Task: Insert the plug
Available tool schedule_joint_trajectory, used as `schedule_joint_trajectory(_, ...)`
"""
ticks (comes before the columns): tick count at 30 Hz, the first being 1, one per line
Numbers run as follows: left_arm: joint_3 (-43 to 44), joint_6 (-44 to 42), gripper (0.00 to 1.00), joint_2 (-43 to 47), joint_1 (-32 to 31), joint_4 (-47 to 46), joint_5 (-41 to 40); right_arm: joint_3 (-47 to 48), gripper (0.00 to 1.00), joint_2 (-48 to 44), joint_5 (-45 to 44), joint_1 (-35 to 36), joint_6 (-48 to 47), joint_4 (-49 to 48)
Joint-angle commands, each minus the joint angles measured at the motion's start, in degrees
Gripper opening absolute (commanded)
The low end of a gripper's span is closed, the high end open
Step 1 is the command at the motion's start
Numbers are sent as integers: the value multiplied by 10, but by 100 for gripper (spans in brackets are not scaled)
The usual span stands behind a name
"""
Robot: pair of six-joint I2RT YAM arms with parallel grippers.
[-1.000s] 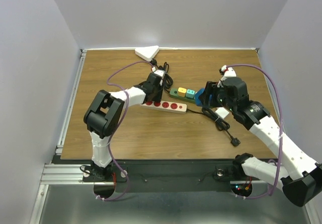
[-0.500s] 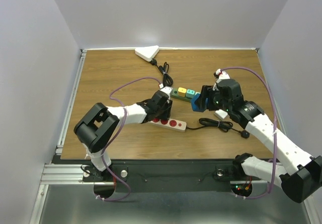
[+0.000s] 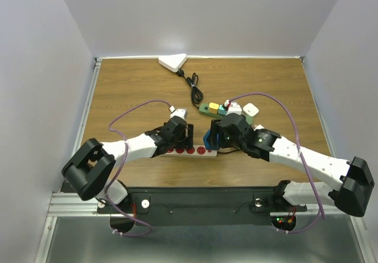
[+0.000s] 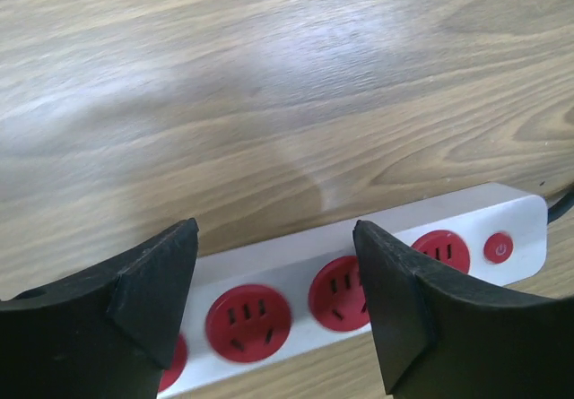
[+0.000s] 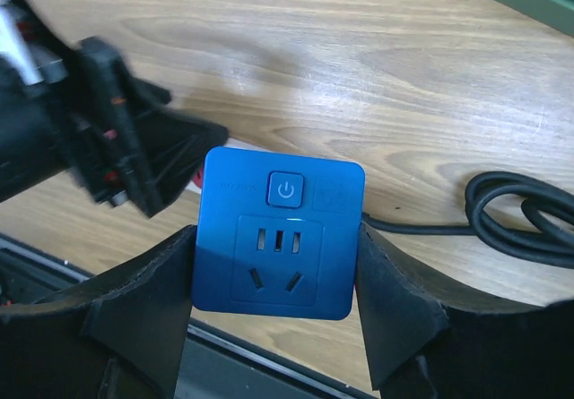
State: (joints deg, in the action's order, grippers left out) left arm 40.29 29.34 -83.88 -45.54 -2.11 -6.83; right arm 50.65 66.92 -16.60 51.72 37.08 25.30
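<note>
Two hands over bench (image 4: 269, 76): right hand (image 5: 273, 302) clamps blue plug (image 5: 280, 238), just beside end of power strip (image 3: 189, 151); left hand (image 4: 273, 296) spread open over strip's red sockets (image 4: 247, 323).

L arm (image 3: 133, 148) runs low from its base, elbow out left, forearm aimed at the white power strip (image 3: 198, 151). L gripper (image 4: 273, 296) hangs over the strip's sockets w/ jaws spread wide and nothing betw. them; can't tell if the fingers (image 4: 148, 296) touch the strip. R arm (image 3: 295, 155) comes in from the right, w/ R gripper (image 5: 276, 278) just beside the strip's right end, fingers clamped on both sides of a blue plug (image 5: 280, 238), and the two grippers face each other over the strip, near but apart.
</note>
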Motion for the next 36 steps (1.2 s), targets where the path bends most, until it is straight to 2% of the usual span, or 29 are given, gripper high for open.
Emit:
schedule_joint_trajectory(1,-41,33,83,54,-4,12,-50,23,0,8,-80,30,50,-42)
schedule_joint_trajectory(8,-103,56,86,148,0,2,-73,48,0,68,-125,88,78,-43)
schedule_joint_trajectory(17,-137,71,87,174,3,-27,-39,71,0,116,-155,103,58,-55)
schedule_joint_trajectory(36,-147,67,87,145,4,-18,-10,48,0,152,-173,103,41,-78)
